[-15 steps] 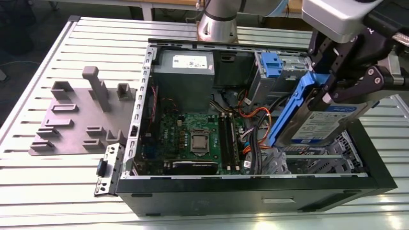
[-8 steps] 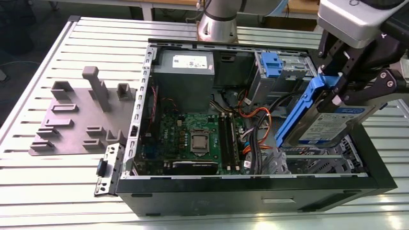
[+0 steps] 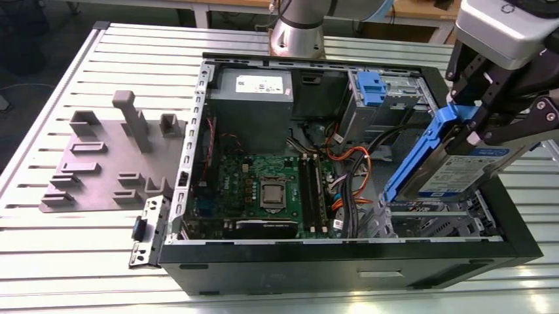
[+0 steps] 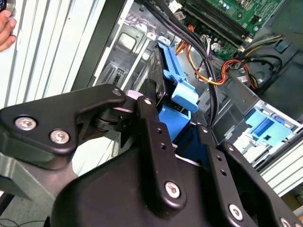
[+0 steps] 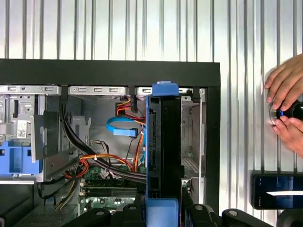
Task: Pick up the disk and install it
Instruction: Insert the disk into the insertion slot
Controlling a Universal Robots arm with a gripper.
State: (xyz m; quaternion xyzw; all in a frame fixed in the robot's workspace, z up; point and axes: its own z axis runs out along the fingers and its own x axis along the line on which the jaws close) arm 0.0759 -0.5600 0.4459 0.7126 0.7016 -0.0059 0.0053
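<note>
Holding: the disk [image 3: 457,171] is clamped between the fingers of the end effector [image 3: 493,125], which is closed on the disk's upper end.
Place: the disk hangs tilted, on its edge, over the corner of the open computer case [image 3: 306,268] at the exterior view's right. Its low end is near the metal bay [image 3: 436,219]; whether it touches, I cannot tell.
Step in hand: as I judge, bringing the disk to this bay.
Doing it well: the blue frame [image 5: 163,90] should stay parallel with the bay walls. The orange and black cables [image 3: 345,160] lie just beside, so the low end must not catch them. The grip should be firm, as smooth plastic may slip.
Materials: silver metal body with a printed label and a blue plastic frame round it; bay of thin sheet metal with holes; green circuit board [image 3: 262,190]; ribbed metal table [image 3: 78,261].
Other: a person's hand [image 5: 286,94] is over the table beside the case.
</note>
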